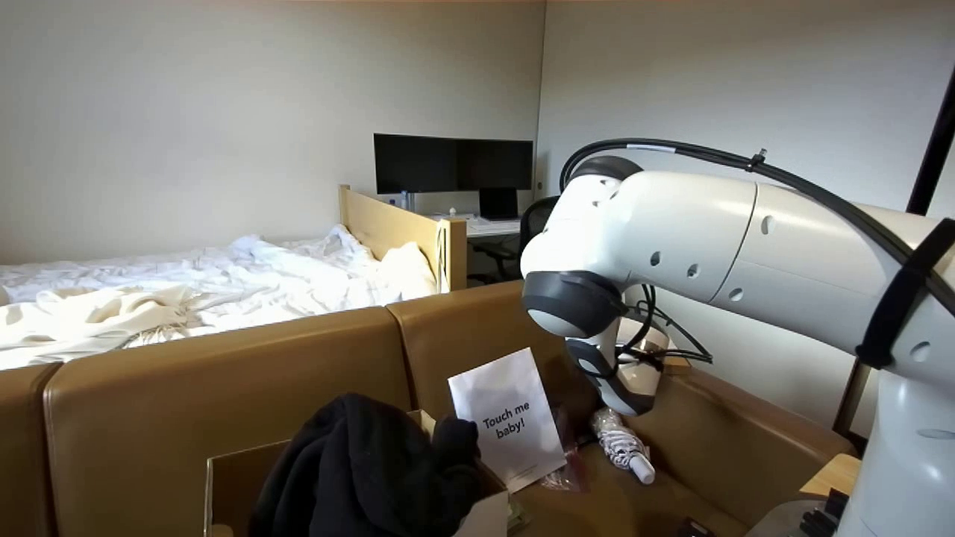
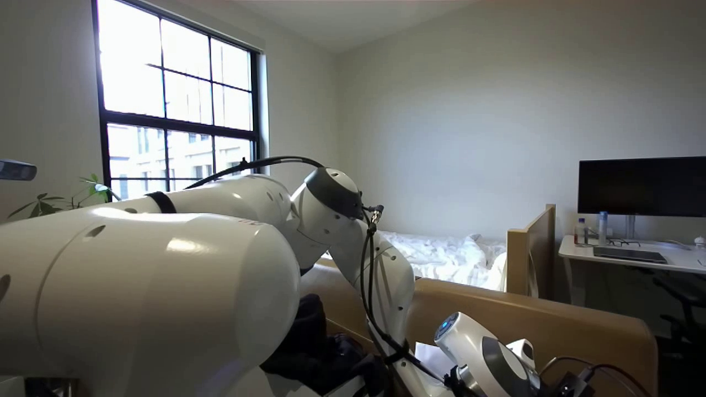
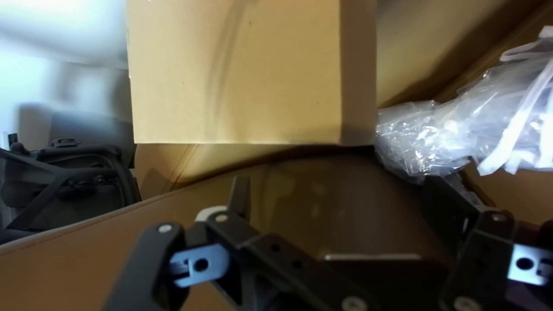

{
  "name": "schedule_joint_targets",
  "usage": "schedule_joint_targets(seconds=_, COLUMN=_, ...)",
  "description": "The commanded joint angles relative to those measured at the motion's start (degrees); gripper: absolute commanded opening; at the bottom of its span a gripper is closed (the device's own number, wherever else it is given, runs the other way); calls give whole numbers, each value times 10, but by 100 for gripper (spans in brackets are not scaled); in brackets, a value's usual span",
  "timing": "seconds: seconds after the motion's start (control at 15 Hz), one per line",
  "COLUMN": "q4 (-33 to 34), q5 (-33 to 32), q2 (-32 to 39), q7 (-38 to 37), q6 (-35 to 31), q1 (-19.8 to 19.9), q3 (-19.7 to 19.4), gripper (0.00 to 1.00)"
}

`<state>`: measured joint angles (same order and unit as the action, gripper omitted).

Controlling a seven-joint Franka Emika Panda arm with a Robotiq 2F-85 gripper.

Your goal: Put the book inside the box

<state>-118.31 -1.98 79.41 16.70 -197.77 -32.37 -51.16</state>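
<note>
In an exterior view the box (image 1: 489,516), an open brown cardboard one, sits at the lower edge of the picture, partly cut off. Black cloth (image 1: 365,470) fills much of it and spills over its rim. I cannot make out the book in any view. A white sheet (image 1: 515,451) with dark print stands tilted at the box's right side; its lower left is covered. My gripper (image 3: 339,194) is wide open in the wrist view, nothing between its fingers. Its wrist is to the right of the box and the sheet, over the sofa; the exterior views do not clearly show the fingers.
A tan cardboard block (image 3: 242,77) lies just beyond the fingers in the wrist view. Beside it, near the right finger, is a bundle in clear plastic (image 3: 423,138). The brown sofa (image 1: 224,388) has a raised back and an armrest (image 1: 753,410).
</note>
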Motion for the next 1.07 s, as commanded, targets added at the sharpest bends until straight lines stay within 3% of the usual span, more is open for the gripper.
schedule_joint_targets(seconds=0.0, q4=44, q5=30, q2=65, q7=-9, q6=-6, q1=-9, q3=-27, gripper=100)
schedule_joint_targets(seconds=0.13, q4=60, q5=44, q2=80, q7=-11, q6=-6, q1=-13, q3=-45, gripper=100)
schedule_joint_targets(seconds=0.2, q4=47, q5=76, q2=54, q7=43, q6=-6, q1=-12, q3=-42, gripper=100)
schedule_joint_targets(seconds=0.33, q4=59, q5=93, q2=59, q7=49, q6=-1, q1=-11, q3=-48, gripper=100)
schedule_joint_targets(seconds=1.0, q4=42, q5=78, q2=56, q7=75, q6=-5, q1=-6, q3=-49, gripper=100)
